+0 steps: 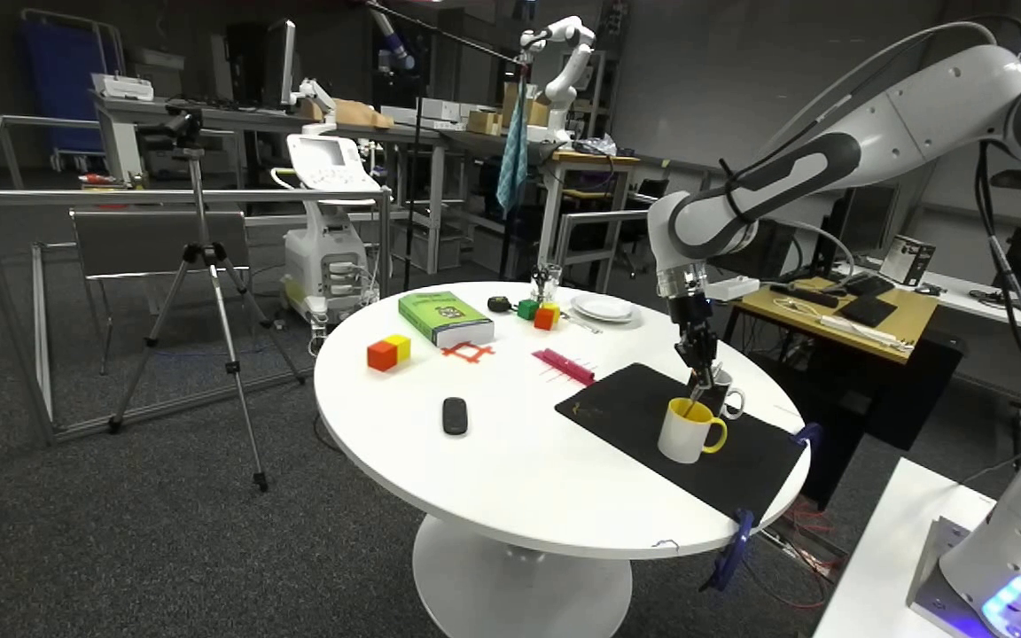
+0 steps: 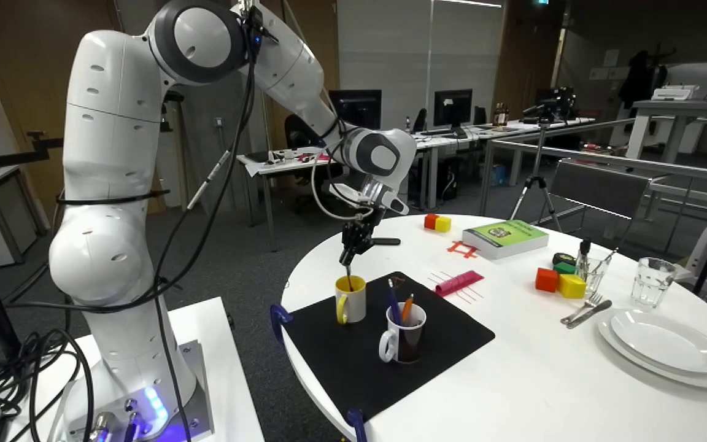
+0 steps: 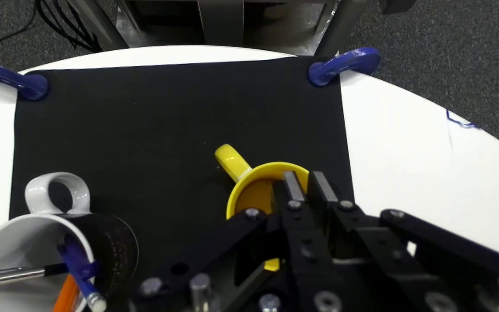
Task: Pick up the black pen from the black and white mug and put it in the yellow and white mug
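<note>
The pen [image 2: 350, 281] is leaning in the yellow mug [image 2: 358, 305], near the robot-side edge of the round table [image 2: 544, 368]. The gripper [image 3: 309, 186] is angling down over it, fingertips [image 3: 295, 187] narrowly apart; whether gripping, I cannot tell. The glossy black-and-white mug [image 2: 412, 344] is sharing the matte mat [image 2: 448, 325].

Dim overall, tabletop [image 1: 528, 452] bright; light strip [image 2: 471, 3] overhead; blue glow on robot base [image 2: 129, 382]; shadows soft.

Round table (white) [image 1: 519, 470], black mat [image 3: 158, 130], book [image 1: 445, 314]
</note>
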